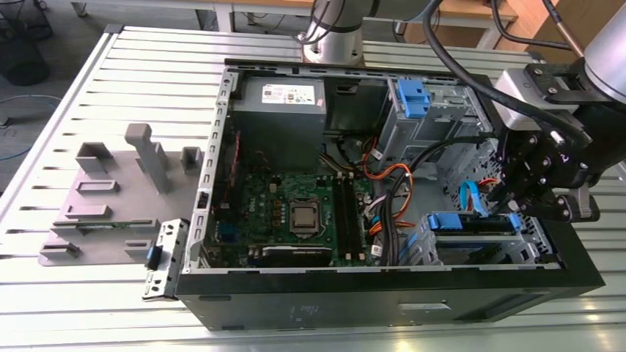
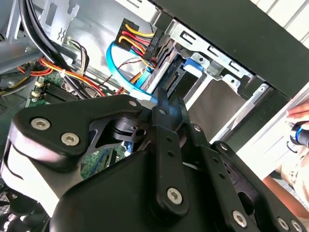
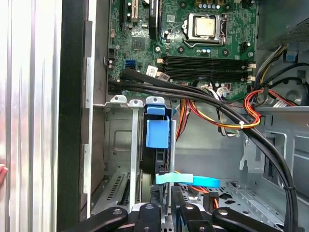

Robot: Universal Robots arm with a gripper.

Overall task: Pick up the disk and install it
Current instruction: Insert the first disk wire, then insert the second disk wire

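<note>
1. An open computer case (image 1: 391, 293) lies on its side on the slatted metal desk (image 1: 146, 59), its inside facing up.
2. The disk (image 1: 455, 222) sits edge-on in the drive bay (image 1: 533, 242) at the case corner nearest the exterior view's right. In the first wrist view its blue carrier tab (image 3: 157, 133) stands at the mouth of the slot, with the dark body of the drive below it between the metal bay walls.
3. The tool (image 1: 511, 214) hangs over that bay, just beside the disk. In the second wrist view its two black fingers (image 2: 161, 104) are slightly open, tips apart, and they point at the bay. I see nothing held between them.
4. A flat blue cable (image 3: 188, 180) crosses just ahead of the fingertips in the first wrist view. In the second wrist view it curves up to a connector with red, yellow and black wires.
5. The motherboard (image 1: 293, 213) lies in the middle of the case, with thick black cables (image 3: 203, 94) running across its edge towards the bay.
6. A grey power supply (image 1: 284, 103) sits at the far end of the case, and a second bay with a blue bracket (image 1: 411, 95) stands beside it.
7. A grey fixture (image 1: 108, 198) with upright blocks rests on the desk at the exterior view's left, apart from the case.
8. A person's hand (image 2: 300, 113) shows beyond the case wall in the second wrist view.
</note>
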